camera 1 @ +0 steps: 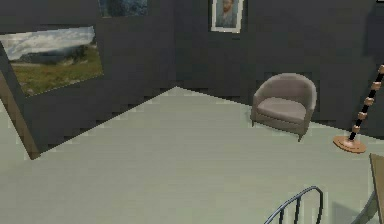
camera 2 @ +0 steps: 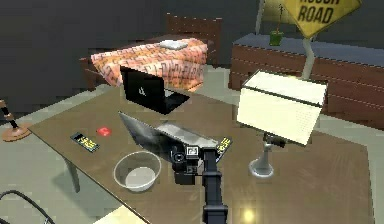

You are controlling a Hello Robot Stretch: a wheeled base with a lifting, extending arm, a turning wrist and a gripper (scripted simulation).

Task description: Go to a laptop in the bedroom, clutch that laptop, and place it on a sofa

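Bedroom surface (camera 2: 340, 170) has grey laptop (camera 2: 148, 130) near gripper (camera 2: 182, 160) w/ black laptop (camera 2: 150, 92) farther out; grasp step prob in hand, can't tell if gripper holds anything; next: robot needs secure hold, then lift clear.

Dim, even light fills the forward view: the walls (camera 1: 250, 60) are dark grey, the floor (camera 1: 180, 150) is paler, and there is no glare. Upright edges lean near the sides. In the arm side view the table lamp (camera 2: 283, 108) is the brightest patch. The tabletop (camera 2: 330, 170) around it is softly lit, and the wall behind it is dark.
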